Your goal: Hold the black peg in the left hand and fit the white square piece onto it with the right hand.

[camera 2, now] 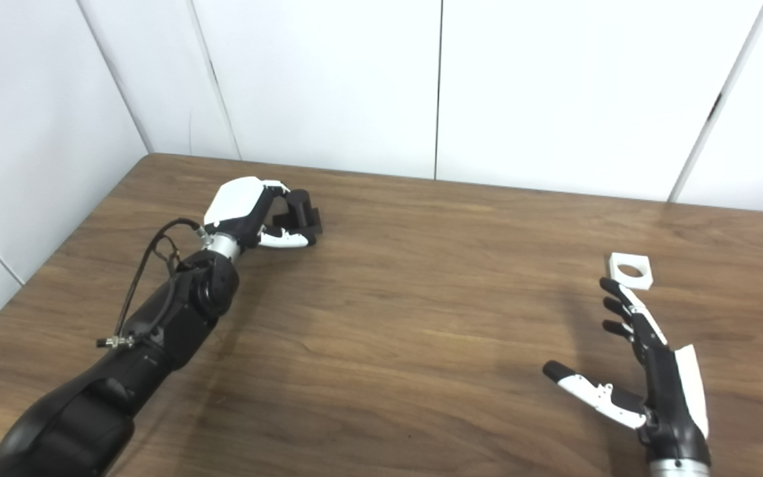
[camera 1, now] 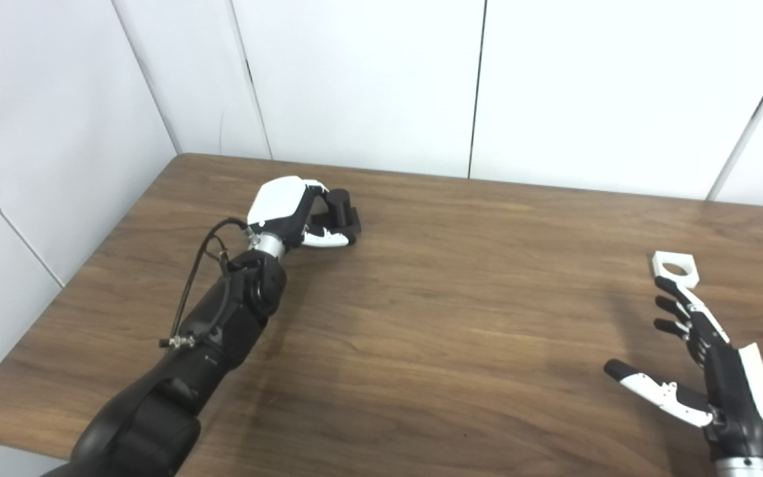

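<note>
So the wooden table [camera 1: 421, 318] is the reference here. Far-left on it, the left hand [camera 1: 289, 215] has its fingers curled around the black peg [camera 1: 342, 213]. The right hand [camera 1: 706, 361] hovers near-right, fingers spread, empty, just short of the white square piece [camera 1: 675, 267]. That piece looks light, rigid, probably slick plastic, so I'd pinch its outer edges, keeping the hole free. No containers anywhere.

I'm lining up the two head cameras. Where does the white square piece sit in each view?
Left eye view: white square piece, far right on the table, just beyond the open right hand.
Right eye view: further in from the right edge.
Shared landmark: those fingertips.
</note>
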